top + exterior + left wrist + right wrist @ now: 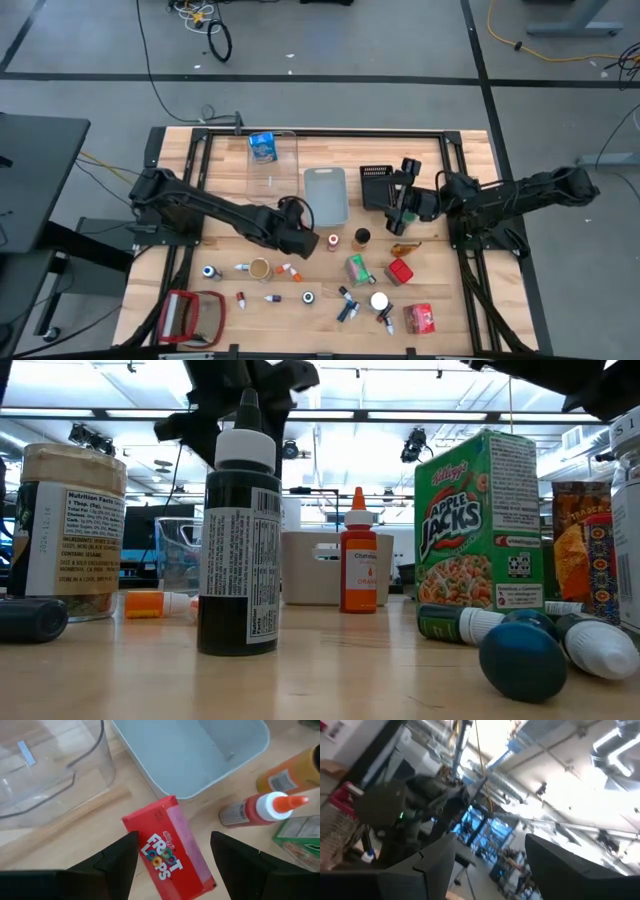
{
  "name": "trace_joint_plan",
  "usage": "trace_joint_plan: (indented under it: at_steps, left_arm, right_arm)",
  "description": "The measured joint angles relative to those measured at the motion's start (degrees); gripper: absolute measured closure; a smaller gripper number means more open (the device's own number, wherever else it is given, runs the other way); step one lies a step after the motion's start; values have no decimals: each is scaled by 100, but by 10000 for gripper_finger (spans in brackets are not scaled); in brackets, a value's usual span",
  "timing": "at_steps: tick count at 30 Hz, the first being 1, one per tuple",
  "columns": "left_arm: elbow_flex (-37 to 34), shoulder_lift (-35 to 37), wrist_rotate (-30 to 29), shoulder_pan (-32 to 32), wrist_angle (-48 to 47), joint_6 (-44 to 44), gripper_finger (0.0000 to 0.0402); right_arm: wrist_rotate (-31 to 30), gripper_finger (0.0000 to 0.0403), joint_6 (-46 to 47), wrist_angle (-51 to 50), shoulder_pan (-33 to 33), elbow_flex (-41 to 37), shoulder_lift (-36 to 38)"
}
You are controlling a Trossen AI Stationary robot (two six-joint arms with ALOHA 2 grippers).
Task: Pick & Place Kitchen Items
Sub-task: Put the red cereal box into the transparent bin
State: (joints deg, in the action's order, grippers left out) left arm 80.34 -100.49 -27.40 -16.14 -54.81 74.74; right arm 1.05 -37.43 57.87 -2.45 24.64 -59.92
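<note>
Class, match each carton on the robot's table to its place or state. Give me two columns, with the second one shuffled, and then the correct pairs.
Column one:
1. Froot Loops carton
2. blue carton
3. Apple Jacks carton

Column two:
A. inside the clear bin
B. green, standing upright on the table
C. red, lying flat beside the grey bin

Pairs: 1-C, 2-A, 3-B
</note>
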Motion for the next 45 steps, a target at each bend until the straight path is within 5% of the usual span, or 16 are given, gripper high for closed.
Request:
trace_joint_plan:
  at_steps: [7, 21, 33, 45]
  left_arm:
    - [15, -65, -80, -36, -22, 257, 146]
    - [734, -35, -359, -135, -312, -198, 146]
    - [149, -87, -193, -192, -319, 715, 146]
    - [-2, -81, -295, -164, 130, 408, 145]
  right_arm:
    - [638, 153, -101, 51, 178, 0, -1]
    - [907, 153, -68, 115, 242, 0, 0]
    - [901, 153, -59, 114, 242, 0, 0]
    - [897, 153, -59, 120, 242, 0, 0]
